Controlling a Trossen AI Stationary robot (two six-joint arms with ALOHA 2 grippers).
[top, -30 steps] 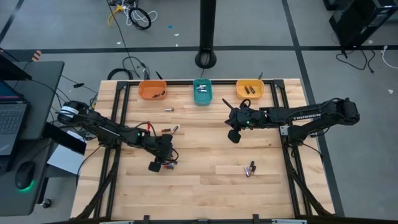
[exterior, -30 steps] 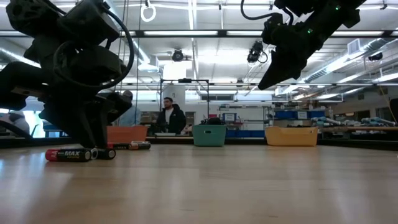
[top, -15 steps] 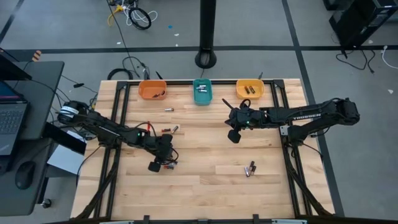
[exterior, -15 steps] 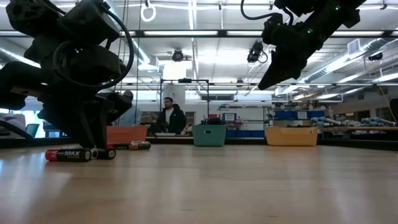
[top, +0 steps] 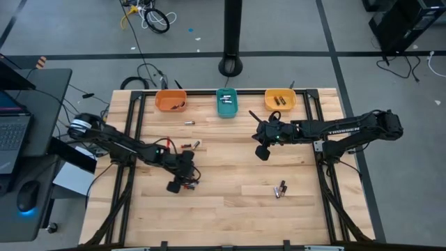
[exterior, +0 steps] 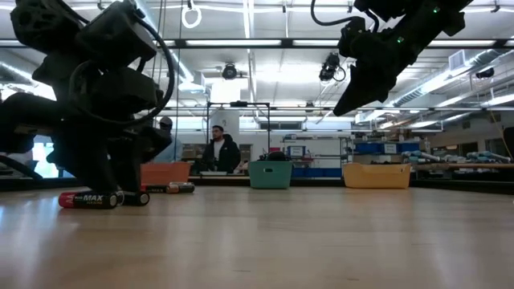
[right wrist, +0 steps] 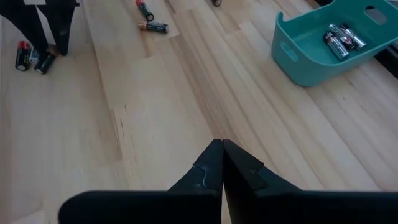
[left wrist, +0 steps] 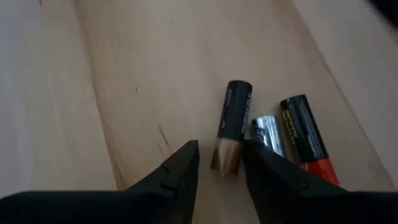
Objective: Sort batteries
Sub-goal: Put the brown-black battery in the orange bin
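The left gripper (left wrist: 219,163), fingers spread, is straddling a black-and-copper battery (left wrist: 232,134) on the bench (left wrist: 124,74). Next it likely needs closing squarely; the right gripper (right wrist: 222,149), pressed together, is hovering

Three bins (top: 225,102) in a row along the table's (top: 230,216) far edge. Batteries (top: 189,184) left of centre, under the left gripper (top: 174,186); more (top: 280,189) lying right.

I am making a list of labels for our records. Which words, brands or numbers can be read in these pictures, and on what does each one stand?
"MAX": on the red and black battery lying on the table, low view.
"TROSSEN": on the right arm, high view.
Print on the batteries in the left wrist view: too blurred to read.
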